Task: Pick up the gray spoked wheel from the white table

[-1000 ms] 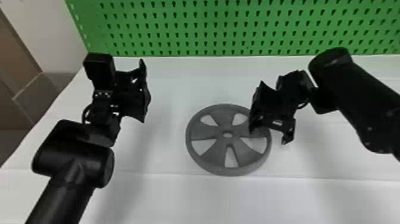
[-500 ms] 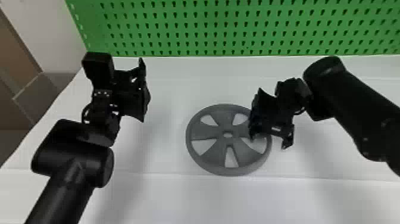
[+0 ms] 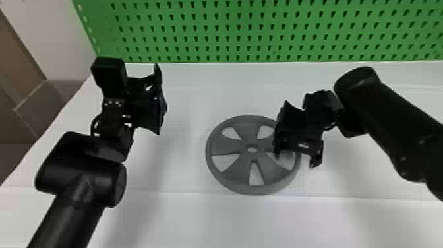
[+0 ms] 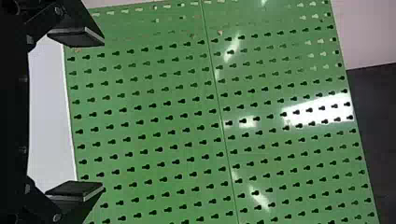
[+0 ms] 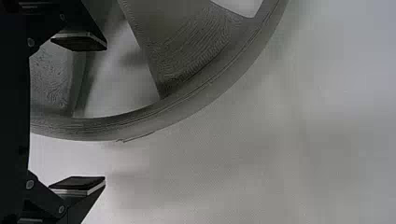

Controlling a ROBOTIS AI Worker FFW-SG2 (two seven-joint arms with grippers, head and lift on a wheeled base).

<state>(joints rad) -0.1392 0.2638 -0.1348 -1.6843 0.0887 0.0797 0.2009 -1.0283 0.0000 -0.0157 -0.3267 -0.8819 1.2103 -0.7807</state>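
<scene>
The gray spoked wheel (image 3: 230, 168) lies flat on the white table (image 3: 204, 221). Over its right rim in the head view is my right gripper (image 3: 296, 160), open. In the right wrist view the wheel's rim (image 5: 187, 105) passes between the spread fingers of this right gripper (image 5: 79, 114), nearer one pad (image 5: 84, 43); whether it touches the wheel, I cannot tell. My left gripper (image 3: 160, 99) is held above the table's left part, away from the wheel. The left wrist view has the left gripper (image 4: 77, 114) open with nothing between its fingers.
A green pegboard (image 3: 250, 29) stands along the table's back edge. Beyond the table's left side is a brown and gray surface (image 3: 43, 102). The right forearm (image 3: 395, 125) extends over the table's right part.
My right gripper has moved slightly down toward the wheel's right rim, and its wrist has shifted a little leftward and down in the head view. The left arm and the wheel have stayed put.
</scene>
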